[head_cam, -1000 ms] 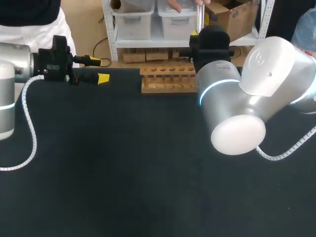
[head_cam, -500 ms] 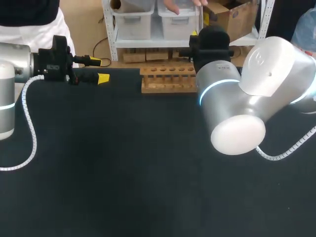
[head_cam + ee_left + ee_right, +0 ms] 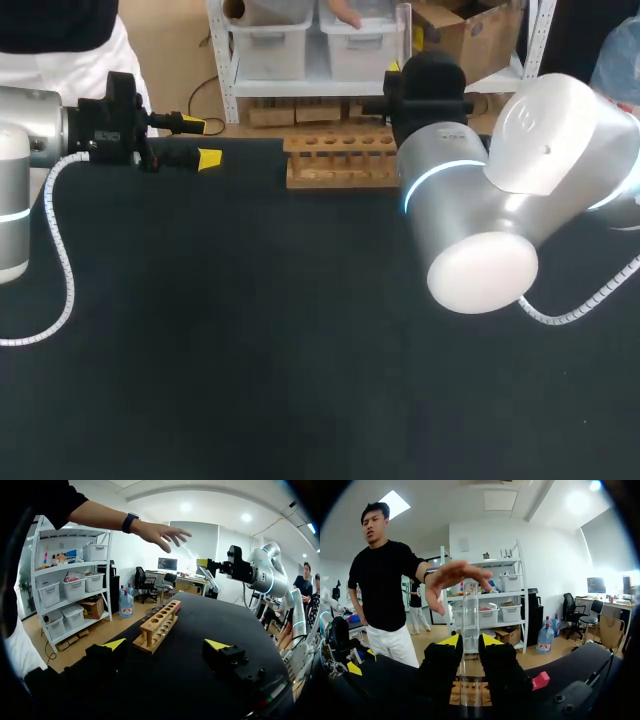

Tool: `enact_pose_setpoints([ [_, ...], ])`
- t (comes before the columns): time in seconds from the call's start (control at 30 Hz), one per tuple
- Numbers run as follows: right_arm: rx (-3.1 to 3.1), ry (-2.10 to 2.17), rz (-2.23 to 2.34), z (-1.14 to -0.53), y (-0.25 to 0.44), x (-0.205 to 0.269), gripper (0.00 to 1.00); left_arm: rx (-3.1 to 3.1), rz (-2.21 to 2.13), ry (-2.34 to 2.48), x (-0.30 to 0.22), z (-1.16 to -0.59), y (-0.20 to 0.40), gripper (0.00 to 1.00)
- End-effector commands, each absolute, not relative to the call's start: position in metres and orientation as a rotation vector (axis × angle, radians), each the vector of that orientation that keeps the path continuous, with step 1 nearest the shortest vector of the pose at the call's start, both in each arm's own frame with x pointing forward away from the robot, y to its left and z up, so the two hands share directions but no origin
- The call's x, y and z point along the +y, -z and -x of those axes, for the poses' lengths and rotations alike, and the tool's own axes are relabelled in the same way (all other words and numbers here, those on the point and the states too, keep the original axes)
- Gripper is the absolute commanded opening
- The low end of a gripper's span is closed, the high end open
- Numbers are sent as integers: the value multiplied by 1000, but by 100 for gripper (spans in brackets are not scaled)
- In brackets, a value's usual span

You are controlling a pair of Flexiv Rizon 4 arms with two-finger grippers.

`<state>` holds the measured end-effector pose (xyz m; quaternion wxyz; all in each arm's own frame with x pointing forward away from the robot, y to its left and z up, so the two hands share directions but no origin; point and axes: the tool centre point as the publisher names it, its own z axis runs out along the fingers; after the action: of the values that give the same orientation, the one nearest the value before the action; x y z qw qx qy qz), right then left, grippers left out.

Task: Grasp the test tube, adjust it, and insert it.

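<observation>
The test tube (image 3: 469,611) was seen pinched between the two fingers of the right hand (image 3: 470,641), which were pressed against it from either side. Its long axis was held clearly tilted, the upper end leaning away from the right hand, the open mouth pointed upward and the closed end pointed down toward the wooden rack (image 3: 454,694), which was seen low and just ahead of that hand. In the head view, the test tube (image 3: 403,32) was seen rising above the right hand (image 3: 400,72), and the rack (image 3: 340,160) lay at the far edge of the table (image 3: 250,330) with its right end just beside that hand. The right hand was thus judged much the nearer to the rack; the coming move was judged to turn on a downward path along the tube's own axis, once that was upright, into a hole.

A person's hand (image 3: 451,579) was held just above the tube's mouth; contact could not be told.

The left hand (image 3: 196,141) was kept spread and unladen, well apart to the rack's left.
</observation>
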<state>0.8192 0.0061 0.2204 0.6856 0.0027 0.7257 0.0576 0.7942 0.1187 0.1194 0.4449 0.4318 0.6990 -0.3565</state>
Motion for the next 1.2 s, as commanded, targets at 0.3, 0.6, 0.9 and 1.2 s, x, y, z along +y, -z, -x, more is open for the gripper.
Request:
enact_pose_setpoints([
  [0.3,1617,-162,24,-819,-220,2,0,1727,-1067,881,119,-793,-118,100],
  [0.6,1629,-159,31,-817,-216,6,0,1727,-1067,881,119,-793,-118,100],
  [0.9,1705,-164,26,-816,-191,24,0,1727,-1067,881,119,-793,-118,100],
  [1.2,1794,-172,25,-821,-154,36,0,1727,-1067,881,119,-793,-118,100],
])
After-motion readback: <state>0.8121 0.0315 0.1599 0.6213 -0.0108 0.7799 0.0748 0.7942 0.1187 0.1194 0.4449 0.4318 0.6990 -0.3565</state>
